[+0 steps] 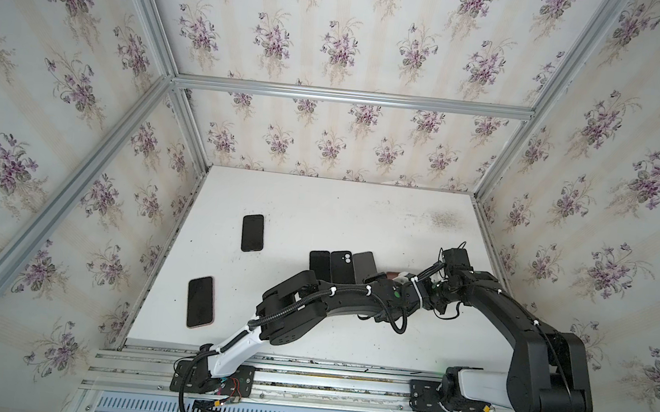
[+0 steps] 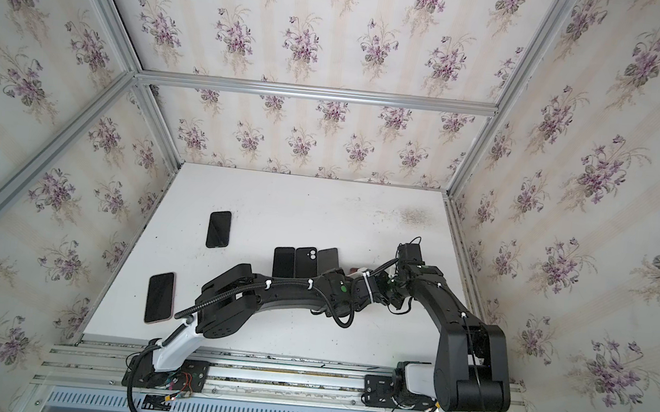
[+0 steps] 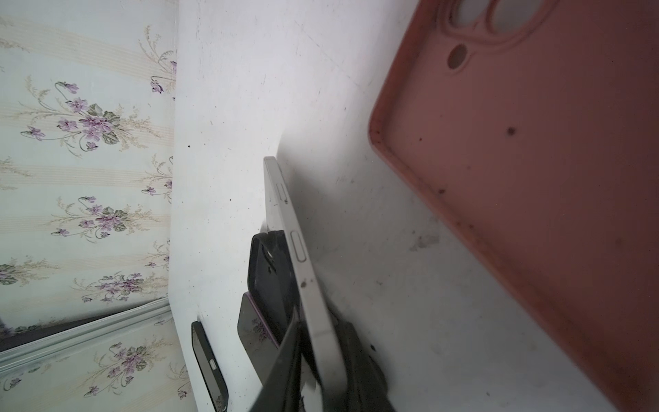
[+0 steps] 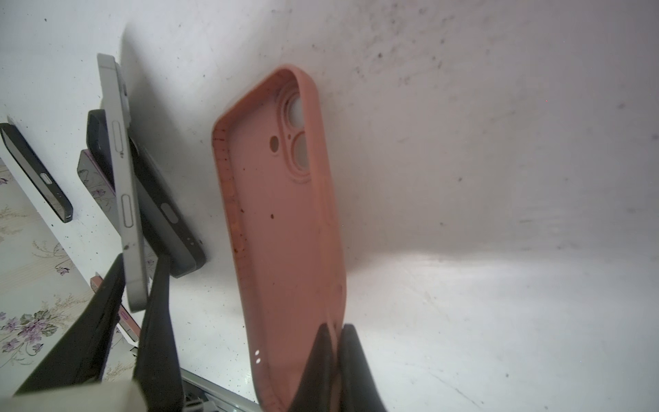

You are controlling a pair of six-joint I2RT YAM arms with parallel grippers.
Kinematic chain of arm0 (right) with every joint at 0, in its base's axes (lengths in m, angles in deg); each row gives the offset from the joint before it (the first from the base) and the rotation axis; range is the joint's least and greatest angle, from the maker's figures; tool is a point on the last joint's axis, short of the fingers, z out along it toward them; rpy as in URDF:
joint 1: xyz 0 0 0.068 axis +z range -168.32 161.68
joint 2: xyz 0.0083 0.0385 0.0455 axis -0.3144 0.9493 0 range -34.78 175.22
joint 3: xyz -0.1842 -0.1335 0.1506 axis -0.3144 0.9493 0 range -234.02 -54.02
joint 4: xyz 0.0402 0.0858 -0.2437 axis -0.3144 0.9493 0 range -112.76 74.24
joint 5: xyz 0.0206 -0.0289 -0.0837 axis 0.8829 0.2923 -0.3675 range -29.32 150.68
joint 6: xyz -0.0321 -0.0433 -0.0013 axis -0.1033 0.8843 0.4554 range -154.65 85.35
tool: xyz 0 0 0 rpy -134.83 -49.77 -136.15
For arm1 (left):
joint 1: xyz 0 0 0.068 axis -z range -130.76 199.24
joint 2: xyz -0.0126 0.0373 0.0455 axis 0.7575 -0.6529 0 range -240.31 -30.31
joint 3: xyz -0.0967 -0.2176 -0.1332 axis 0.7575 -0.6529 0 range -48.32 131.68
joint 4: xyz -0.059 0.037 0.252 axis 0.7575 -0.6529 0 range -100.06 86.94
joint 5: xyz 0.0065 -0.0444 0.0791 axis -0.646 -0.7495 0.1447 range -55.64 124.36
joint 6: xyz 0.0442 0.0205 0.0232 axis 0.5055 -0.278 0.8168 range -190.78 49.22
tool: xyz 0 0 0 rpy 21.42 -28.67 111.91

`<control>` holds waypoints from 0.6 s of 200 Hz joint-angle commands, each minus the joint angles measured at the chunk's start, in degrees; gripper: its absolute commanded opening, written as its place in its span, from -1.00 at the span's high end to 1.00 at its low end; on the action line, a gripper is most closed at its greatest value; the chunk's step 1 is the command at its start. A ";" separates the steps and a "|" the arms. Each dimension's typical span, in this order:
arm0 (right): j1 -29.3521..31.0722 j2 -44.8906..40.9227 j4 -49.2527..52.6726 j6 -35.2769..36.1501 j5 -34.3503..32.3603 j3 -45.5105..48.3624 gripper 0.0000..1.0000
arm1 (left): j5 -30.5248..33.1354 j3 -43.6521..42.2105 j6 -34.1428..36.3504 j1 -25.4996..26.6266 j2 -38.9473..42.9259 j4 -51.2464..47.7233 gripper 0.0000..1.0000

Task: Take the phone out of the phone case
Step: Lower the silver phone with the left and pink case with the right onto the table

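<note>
My right claw [image 4: 336, 330] is pinching one long side wall of the pink case [image 4: 285, 232], clenched tight. The case is hanging empty over the counter [image 4: 499, 285], its long axis running straight out from the fingers, with the camera cutout at the far end and the hollow side facing the phone. My left claw [image 3: 319, 330] is straddling the near end of the silver phone [image 3: 289, 228]; I cannot tell whether it is gripping. The phone is off the counter with its broad face up, pointing away from the claw, alongside the case but apart from it. A dark case and a dark phone are lying side by side just beyond.
</note>
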 commanded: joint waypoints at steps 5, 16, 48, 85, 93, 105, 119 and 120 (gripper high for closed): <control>0.35 0.14 -5.29 0.23 5.55 -0.53 1.00 | -8.79 -0.76 5.11 0.43 -0.71 0.05 0.50; 0.37 0.28 -4.89 0.32 4.92 -0.69 1.00 | -8.70 -1.01 5.05 0.33 -0.66 0.22 0.47; -1.26 0.76 -3.26 0.94 3.28 -1.37 1.00 | -8.96 -1.85 4.82 -0.09 -0.35 1.03 0.35; -3.14 1.37 -2.99 2.13 3.83 -1.86 1.00 | -9.31 -2.24 4.22 -0.57 0.06 1.53 0.16; -3.10 1.75 -3.08 2.28 4.06 -2.03 1.00 | -9.40 -2.22 4.05 -0.64 0.25 1.67 0.10; -3.10 2.34 -3.39 2.56 4.48 -2.25 1.00 | -9.53 -2.23 3.81 -0.71 0.76 1.75 -0.04; -3.14 2.99 -2.91 3.24 3.42 -2.79 1.00 | -9.62 -2.34 3.30 -0.68 1.67 1.77 -0.24; -3.12 3.02 -2.89 3.28 3.32 -2.85 1.00 | -9.64 -2.36 3.27 -0.70 1.80 1.74 -0.25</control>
